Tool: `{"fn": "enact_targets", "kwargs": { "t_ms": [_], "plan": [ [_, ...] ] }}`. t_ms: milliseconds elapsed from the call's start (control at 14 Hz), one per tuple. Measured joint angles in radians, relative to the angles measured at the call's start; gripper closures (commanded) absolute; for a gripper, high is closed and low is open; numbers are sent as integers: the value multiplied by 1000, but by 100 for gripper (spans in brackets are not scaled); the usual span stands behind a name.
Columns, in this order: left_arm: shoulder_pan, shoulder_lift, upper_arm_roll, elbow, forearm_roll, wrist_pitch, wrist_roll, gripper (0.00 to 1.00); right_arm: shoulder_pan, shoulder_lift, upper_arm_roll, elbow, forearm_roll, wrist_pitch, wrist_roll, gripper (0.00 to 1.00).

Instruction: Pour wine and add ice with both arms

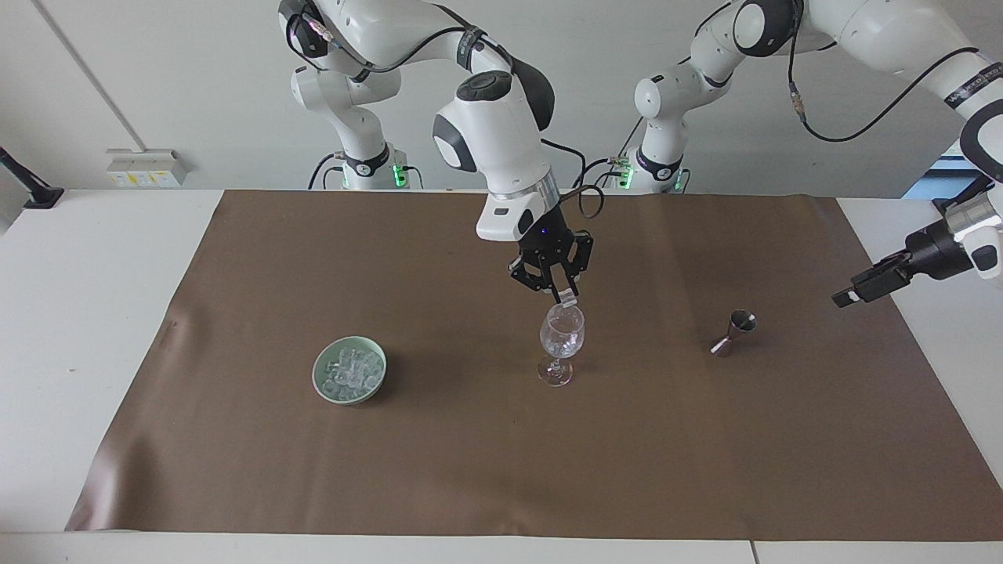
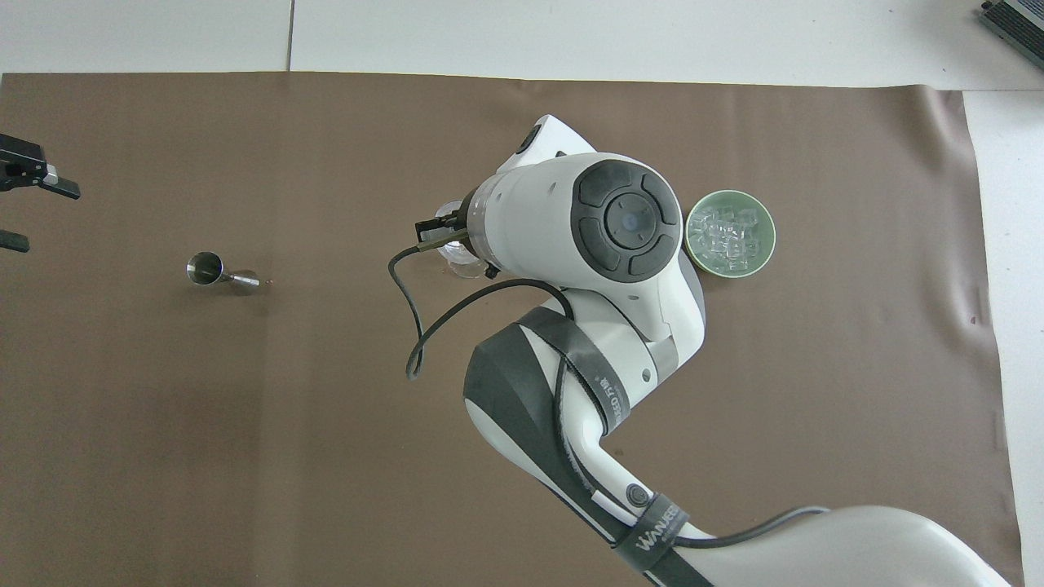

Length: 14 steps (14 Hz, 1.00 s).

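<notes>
My right tool [image 1: 568, 298] pinches a clear, glassy ice chunk [image 1: 570, 300] just over the stemmed glass [image 1: 562, 338]; a few chunks seem to lie inside already. The heap [image 1: 350, 371] fills the pale green bowl [image 1: 320, 377]. My left tool [image 1: 862, 288] moves, wide open, above the table's edge, near the steel hourglass jigger [image 1: 733, 332], untouched.

I see two white jointed arms with dark grey joint caps. On the right arm [image 2: 620, 269], centre frame of the overhead view, a round dark cap bears segmented pads, and a black strap lower down reads "WANJEED". Black cables loop off both wrists. Silver rings sit above black grippers. Green lights glow at both bases, top centre of the facing view.
</notes>
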Motion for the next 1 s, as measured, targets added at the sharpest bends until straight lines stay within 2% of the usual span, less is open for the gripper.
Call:
{"fn": "enact_targets", "kwargs": {
  "t_ms": [716,1003],
  "plan": [
    [-137,-92,-1,1,164,10,144,0,0,64,0,1,-22,73,0,100],
    [-170,-111,0,1,202,11,199,0,0,66,0,3,-23,75,0,100]
  ]
}}
